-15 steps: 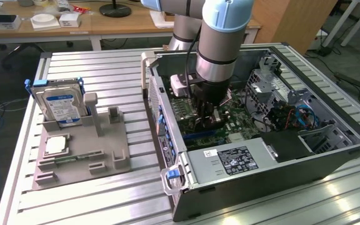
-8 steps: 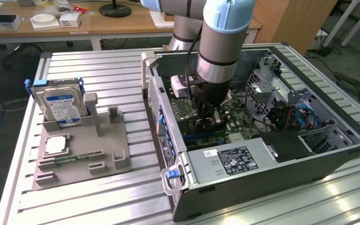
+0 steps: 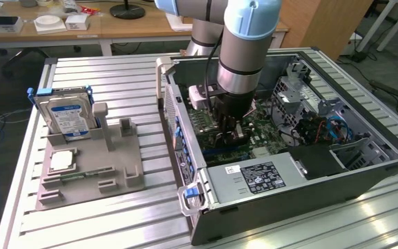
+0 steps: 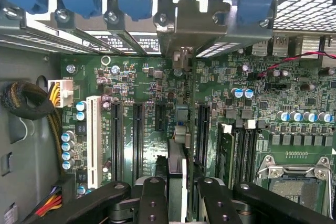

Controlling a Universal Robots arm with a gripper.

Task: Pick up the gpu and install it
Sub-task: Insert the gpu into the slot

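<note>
On the exterior view's left, a grey plastic fixture (image 3: 91, 161) holds a boxy silver hard drive with blue-white label (image 3: 66, 115); right of it stands the open black computer case (image 3: 289, 171). Inside, the black gripper (image 3: 228, 136) is clamped on the gpu, a thin green card seen edge-on (image 4: 177, 177), upright between its fingers (image 4: 152, 198), just above the green motherboard (image 4: 152, 145), silver bracket (image 4: 181, 30) at the rear slots.

Robotics lab: aluminium worktable (image 3: 116, 207), open PC case (image 3: 365, 176).
</note>
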